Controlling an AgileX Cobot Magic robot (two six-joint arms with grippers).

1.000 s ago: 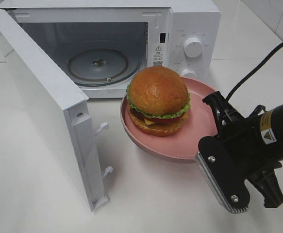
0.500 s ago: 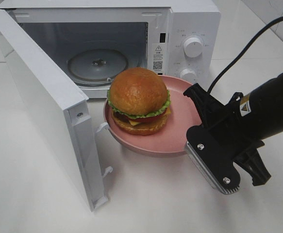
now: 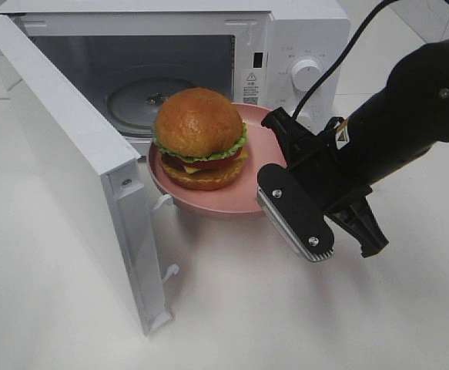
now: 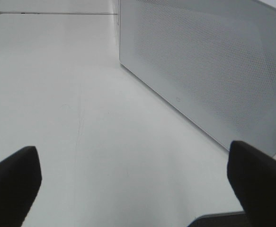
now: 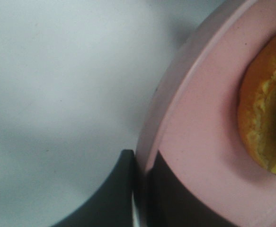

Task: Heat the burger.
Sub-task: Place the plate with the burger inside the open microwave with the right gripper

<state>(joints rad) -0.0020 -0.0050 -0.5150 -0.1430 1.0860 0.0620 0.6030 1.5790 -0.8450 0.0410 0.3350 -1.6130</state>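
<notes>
Right gripper [image 5: 138, 176] pinches the flat pink round plate [image 3: 218, 205]; the shiny brown-bun burger [image 3: 199, 137] sits left, before the open white microwave [image 3: 305, 31].

The white tabletop [image 3: 232, 308] carries one unit: a white microwave oven [image 3: 309, 38], standing at the far side. Its door [image 3: 62, 154] is swung open and projects over the tabletop toward the near edge.

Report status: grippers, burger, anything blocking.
Left gripper open. Right gripper shut on pink plate rim. Burger on plate at microwave mouth, not yet inside. Door open, nothing blocking.
</notes>
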